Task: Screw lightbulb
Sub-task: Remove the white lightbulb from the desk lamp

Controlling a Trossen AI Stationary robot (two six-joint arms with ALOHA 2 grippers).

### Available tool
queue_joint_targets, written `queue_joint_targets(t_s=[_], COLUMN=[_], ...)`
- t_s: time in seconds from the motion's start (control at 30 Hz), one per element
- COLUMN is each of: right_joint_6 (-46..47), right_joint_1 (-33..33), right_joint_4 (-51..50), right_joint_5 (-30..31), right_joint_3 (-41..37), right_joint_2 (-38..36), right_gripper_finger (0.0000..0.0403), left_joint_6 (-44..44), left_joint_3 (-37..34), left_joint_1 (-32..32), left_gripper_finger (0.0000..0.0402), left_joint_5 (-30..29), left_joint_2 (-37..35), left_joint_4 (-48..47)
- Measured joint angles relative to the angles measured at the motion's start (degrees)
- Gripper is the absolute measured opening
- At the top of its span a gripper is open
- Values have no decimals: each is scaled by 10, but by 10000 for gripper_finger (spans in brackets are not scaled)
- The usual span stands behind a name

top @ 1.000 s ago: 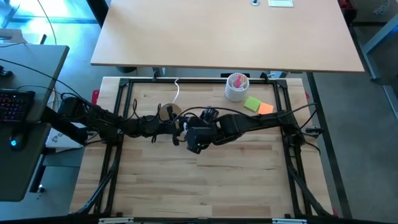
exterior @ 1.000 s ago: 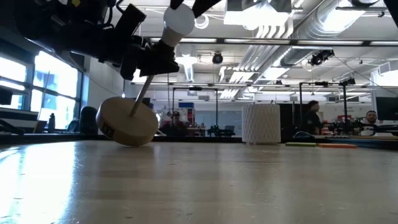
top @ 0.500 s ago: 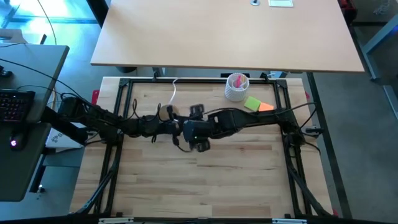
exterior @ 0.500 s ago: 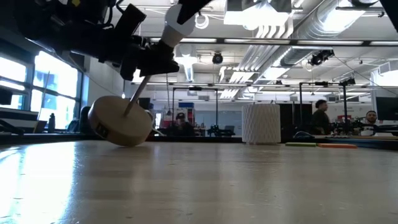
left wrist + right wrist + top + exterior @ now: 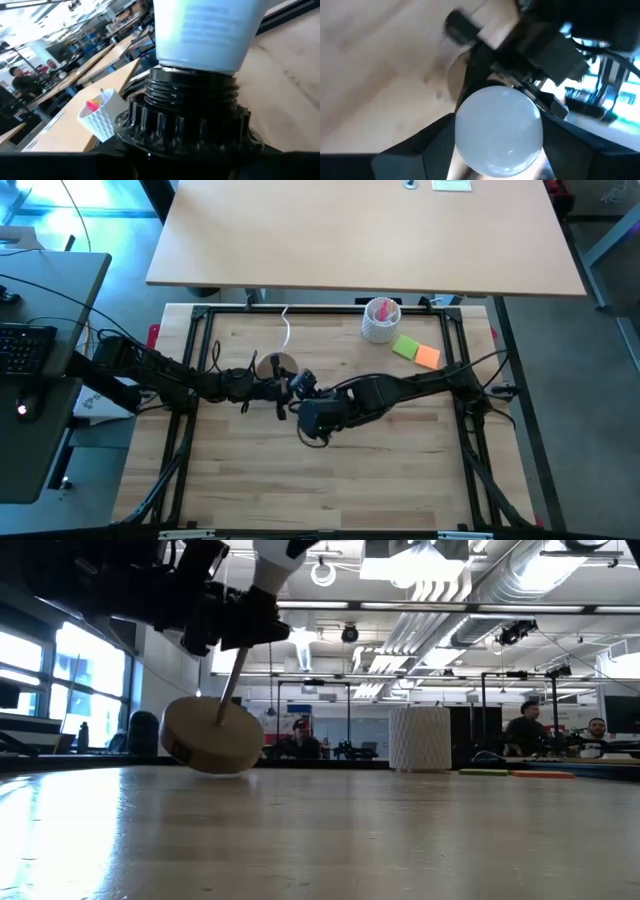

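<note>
The bulb sat seated in the black socket, held off the table near its centre, a little toward nine o'clock. The left gripper clamped the socket end of the stand, so the wooden base hung tilted on its thin stem, one edge at or near the tabletop. The left wrist view showed the bulb's white neck meeting the socket's threaded collar, with no metal thread showing between them.

The right gripper had its fingers round the bulb's globe, one on each side; whether they pressed on the glass or stood just clear could not be told. A second earlier the right wrist body lay at about four o'clock of the bulb; half a second earlier it had swung up toward one o'clock; now it lay back at about five o'clock. The stand's base also rocked and shifted slightly in the low view over the same span. That swing reads as one twist of the wrist followed by a return for a fresh hold, so the screwing was probably well along, with the bulb already deep in the socket.

The white cup and two sticky pads sat untouched at one o'clock.
</note>
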Motion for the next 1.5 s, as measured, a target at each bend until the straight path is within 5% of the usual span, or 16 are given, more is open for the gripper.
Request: queue_joint_targets(t_s=[0.2, 0.47, 0.73, 1.17, 1.5], right_joint_6=[252, 429, 792, 763, 629], right_joint_1=[29, 60, 11, -75, -85], right_joint_4=[-16, -10, -126, -89, -92], right_joint_5=[-6, 158, 120, -88, -90], right_joint_3=[4, 33, 60, 59, 59], right_joint_2=[-4, -13, -13, 4, 15], right_gripper_finger=[297, 300, 300, 300, 259], left_joint_6=[-13, -13, -14, -8, -9], left_joint_3=[0, 0, 0, -1, -1], left_joint_1=[5, 8, 7, 7, 8], left_gripper_finger=[154, 154, 154, 154, 154], left_joint_5=[-29, -36, -36, -40, -42], left_joint_2=[1, 2, 2, 2, 2], left_joint_4=[-7, -10, -10, -11, -11])
